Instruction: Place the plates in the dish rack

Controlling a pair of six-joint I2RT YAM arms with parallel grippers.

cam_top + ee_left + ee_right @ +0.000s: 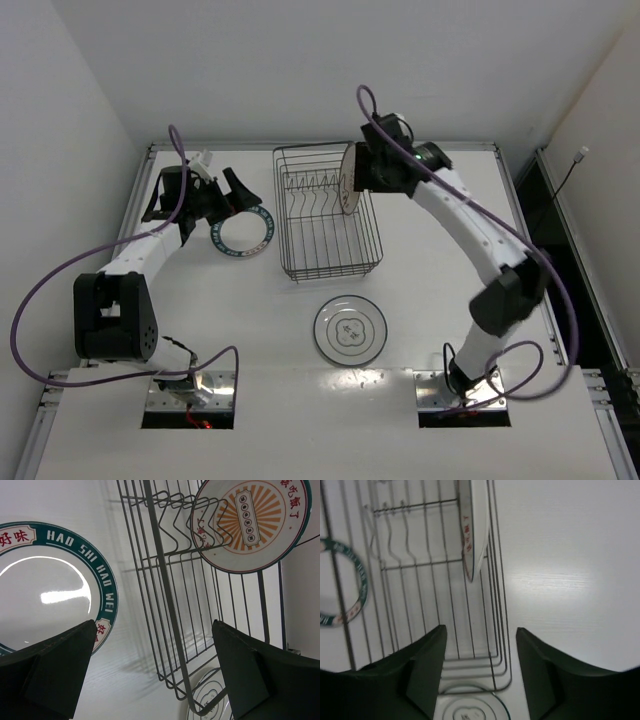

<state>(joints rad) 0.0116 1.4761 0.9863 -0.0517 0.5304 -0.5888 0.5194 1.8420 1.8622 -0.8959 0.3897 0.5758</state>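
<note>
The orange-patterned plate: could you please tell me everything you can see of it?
The orange-patterned plate is round, white and glossy, seemingly ceramic, with a dark rim, red characters around the border and an orange sunburst centre. It stands on edge, nearly upright, inside the dish rack along its right wall, resting on the wires. The right fingers are open and clear of it.

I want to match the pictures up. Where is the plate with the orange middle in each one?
Top view: the orange plate stands on edge at the right side of the dish rack, above the middle.
Left wrist view: the plate is top right, face showing.
Right wrist view: the plate is top middle, seen edge-on.
Shared landmark: the dish rack, in all three.
</note>
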